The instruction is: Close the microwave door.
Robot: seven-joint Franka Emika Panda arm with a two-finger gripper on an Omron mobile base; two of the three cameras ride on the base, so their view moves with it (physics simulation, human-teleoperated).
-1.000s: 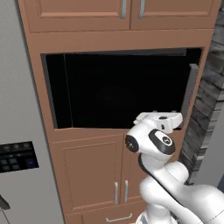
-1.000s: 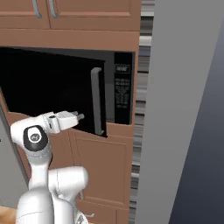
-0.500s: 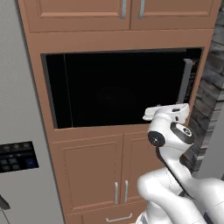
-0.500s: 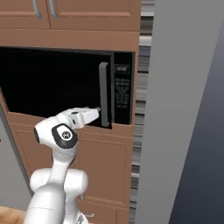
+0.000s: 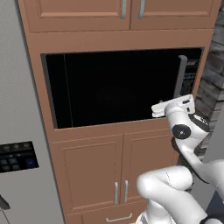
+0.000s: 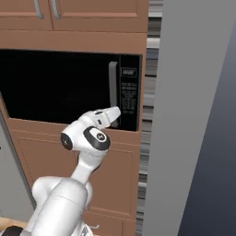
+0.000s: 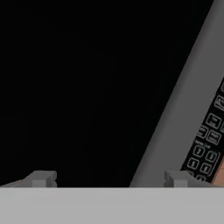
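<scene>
We see the microwave door lying flat across the front of the microwave, its glossy black panel flush with the wooden surround. The door's grey bar handle stands upright along the edge next to the black button panel.

Our gripper sits low against the door, just in front of the lower part of the handle. In the hand view its two fingertips stand well apart, one over the bare black panel and the other beside the handle, which runs aslant next to the button panel. The handle's lower part shows between the fingertips, but the gripper is spread and grasps nothing. We cannot tell whether the tips actually press on the door or hover just off it.

In the left base view the gripper points at the door's lower corner near the handle; in the right base view the gripper reaches the same spot in front of the handle's lower part.
</scene>
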